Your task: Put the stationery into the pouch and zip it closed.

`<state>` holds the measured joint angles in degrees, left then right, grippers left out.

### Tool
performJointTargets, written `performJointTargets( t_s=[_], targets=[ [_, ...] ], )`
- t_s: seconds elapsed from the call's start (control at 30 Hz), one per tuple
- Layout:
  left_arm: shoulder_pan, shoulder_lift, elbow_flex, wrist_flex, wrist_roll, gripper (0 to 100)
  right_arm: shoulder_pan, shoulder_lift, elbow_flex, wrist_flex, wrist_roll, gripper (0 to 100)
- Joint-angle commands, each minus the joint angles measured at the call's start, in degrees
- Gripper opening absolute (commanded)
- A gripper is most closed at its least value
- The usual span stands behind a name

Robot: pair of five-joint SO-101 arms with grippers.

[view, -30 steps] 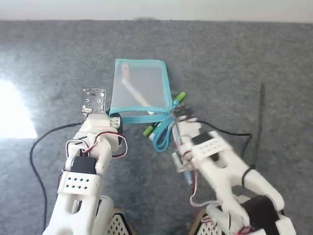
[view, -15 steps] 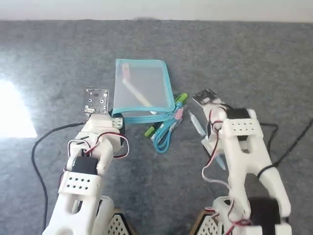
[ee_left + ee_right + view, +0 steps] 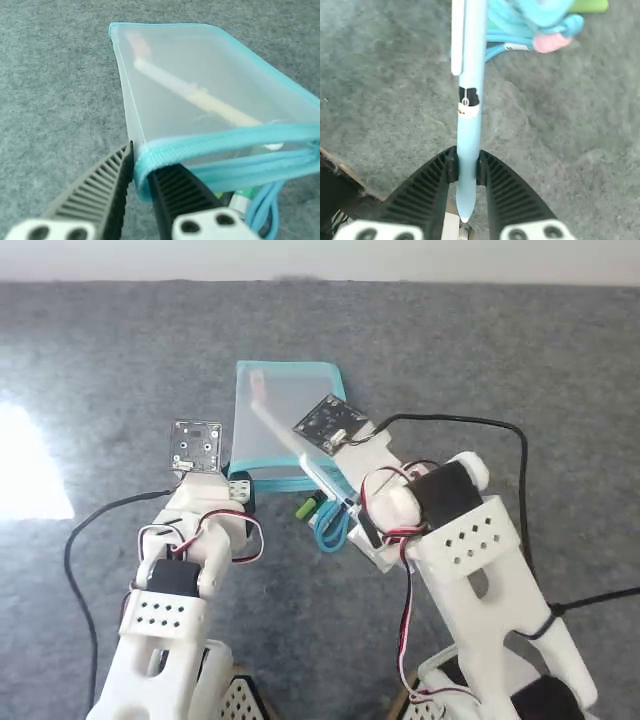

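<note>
The right gripper [image 3: 466, 170] clamps the blue pen [image 3: 470, 75] by one end, its length aimed at the mouth of the pouch [image 3: 240, 75]. The left gripper [image 3: 142, 172] pinches that mouth's corner.

Setting: most likely a robotics lab or workshop bench. Evidence: grey felt-like mat covers the whole tabletop [image 3: 520, 360]. The left arm [image 3: 170, 590] and right arm [image 3: 470, 570] are white printed shells with exposed red and white servo wires [image 3: 250, 540]. A loose black cable [image 3: 75, 540] lies on the mat. Plain pale wall [image 3: 320, 260] behind.
</note>
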<state>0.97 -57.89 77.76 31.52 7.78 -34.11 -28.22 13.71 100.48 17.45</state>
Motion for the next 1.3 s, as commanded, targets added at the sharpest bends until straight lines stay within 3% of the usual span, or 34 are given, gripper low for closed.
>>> performJointTargets(
  t_s=[0.0,0.47,0.67,0.83,1.17,1.27],
  targets=[
    [0.0,-0.4,-1.6,-1.5,-0.3,1,-2.0,2.8,-3.2,2.3,-0.8,0.7],
    [0.4,-0.4,-1.6,-1.5,-0.3,1,-1.8,18.9,-5.5,2.2,-2.7,0.7],
    [0.4,-0.4,-1.6,-1.5,-0.4,1,-1.7,21.4,-14.2,2.2,-4.0,0.7],
    [0.4,-0.4,-1.6,-1.3,-0.4,1,-1.7,32.2,-23.3,2.2,-4.1,0.7],
    [0.4,-0.7,-0.7,-1.5,-0.5,1,-1.4,44.1,-52.0,1.2,-9.1,1.6],
    [0.4,-0.7,-0.7,-1.5,-0.5,1,-1.6,44.3,-52.7,1.6,-8.6,12.2]
  ],
)
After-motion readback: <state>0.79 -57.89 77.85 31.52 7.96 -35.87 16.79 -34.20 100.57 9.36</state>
